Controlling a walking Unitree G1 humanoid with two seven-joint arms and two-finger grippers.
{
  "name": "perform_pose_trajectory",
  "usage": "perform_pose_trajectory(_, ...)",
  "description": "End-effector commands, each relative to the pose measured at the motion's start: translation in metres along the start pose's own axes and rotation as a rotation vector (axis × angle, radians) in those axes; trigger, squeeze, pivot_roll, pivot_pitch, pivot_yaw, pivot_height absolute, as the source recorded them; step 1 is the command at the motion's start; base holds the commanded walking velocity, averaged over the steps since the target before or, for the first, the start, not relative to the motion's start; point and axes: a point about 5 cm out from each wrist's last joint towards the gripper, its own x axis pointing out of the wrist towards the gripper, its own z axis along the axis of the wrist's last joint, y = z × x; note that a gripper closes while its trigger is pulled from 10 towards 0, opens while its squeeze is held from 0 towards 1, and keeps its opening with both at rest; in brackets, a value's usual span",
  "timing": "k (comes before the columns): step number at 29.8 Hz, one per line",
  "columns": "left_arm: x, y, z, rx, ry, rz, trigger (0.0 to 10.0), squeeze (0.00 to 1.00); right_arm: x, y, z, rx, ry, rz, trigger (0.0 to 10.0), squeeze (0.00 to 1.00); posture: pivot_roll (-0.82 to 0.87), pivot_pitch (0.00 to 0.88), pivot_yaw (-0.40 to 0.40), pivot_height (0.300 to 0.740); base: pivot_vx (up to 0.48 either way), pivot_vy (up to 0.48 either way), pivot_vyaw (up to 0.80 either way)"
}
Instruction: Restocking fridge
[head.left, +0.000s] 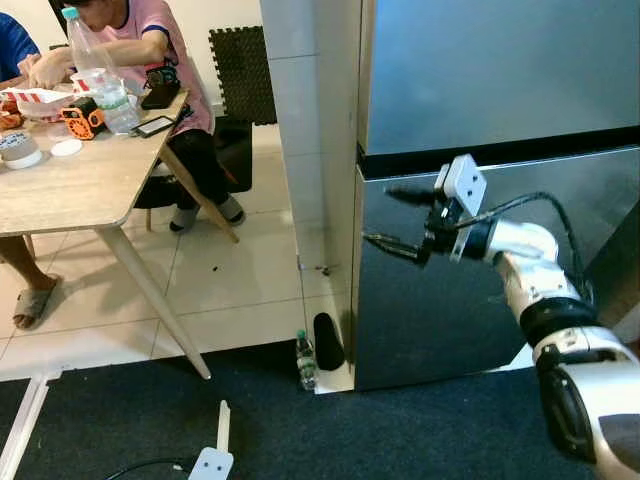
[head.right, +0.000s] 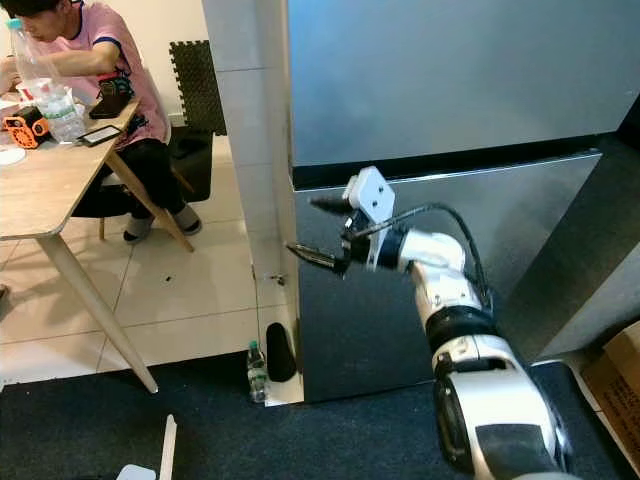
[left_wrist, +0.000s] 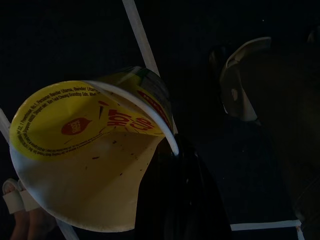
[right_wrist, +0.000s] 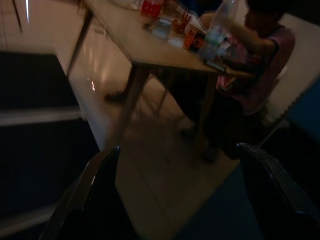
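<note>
Right gripper reaches toward the left edge of the fridge, its two black fingers spread wide, one above the other, just at the seam where the lower door meets the tiled pillar. Both fridge doors are closed. A small bottle stands on the floor at the pillar's foot, beside a dark upright object. To the left, a person in a pink shirt sits at a wooden table strewn with a water bottle, a phone and food wrappers.

From the right eye, the same silver arm bends across the dark lower door, fingers apart at its edge.

Left wrist view, very dark: the left gripper holds a yellow-lidded cup by its rim, above a dark floor crossed by white lines.

Right wrist view: two parted black fingers frame the table and the seated person beyond.
</note>
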Motion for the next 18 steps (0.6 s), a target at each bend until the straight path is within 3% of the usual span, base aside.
perform_pose_trajectory(1, 0.000, -0.005, 0.000, 0.025, 0.002, -0.026, 10.0, 0.00, 0.004, -0.003, 0.007, -0.085, 0.055, 0.022, 10.0, 0.00, -0.02, 0.000, 0.021, 0.740, 0.000, 0.000, 0.00)
perform_pose_trajectory(5, 0.001, -0.006, 0.000, 0.039, 0.003, -0.030, 10.0, 0.00, 0.006, -0.011, 0.015, -0.165, 0.127, -0.005, 10.0, 0.00, -0.02, 0.000, 0.017, 0.740, 0.000, 0.000, 0.00)
perform_pose_trajectory(6, 0.001, -0.008, -0.001, 0.044, 0.007, -0.036, 10.0, 0.00, 0.008, -0.017, 0.016, -0.227, 0.218, -0.053, 10.0, 0.00, -0.03, 0.000, 0.014, 0.740, 0.000, 0.000, 0.00)
perform_pose_trajectory(8, 0.000, -0.008, -0.003, 0.048, 0.010, -0.039, 10.0, 0.00, 0.009, -0.021, 0.016, -0.271, 0.275, -0.088, 10.0, 0.00, -0.03, 0.000, 0.014, 0.740, 0.000, 0.000, 0.00)
perform_pose_trajectory(13, 0.000, -0.008, -0.009, 0.051, 0.023, -0.040, 10.0, 0.00, 0.012, -0.026, 0.022, -0.309, 0.303, -0.128, 10.0, 0.00, -0.03, 0.000, 0.014, 0.740, 0.000, 0.000, 0.00)
perform_pose_trajectory(18, -0.001, -0.007, -0.013, 0.052, 0.035, -0.042, 10.0, 0.00, 0.012, -0.040, 0.029, -0.384, 0.387, -0.289, 10.0, 0.00, -0.02, 0.000, 0.011, 0.740, 0.000, 0.000, 0.00)
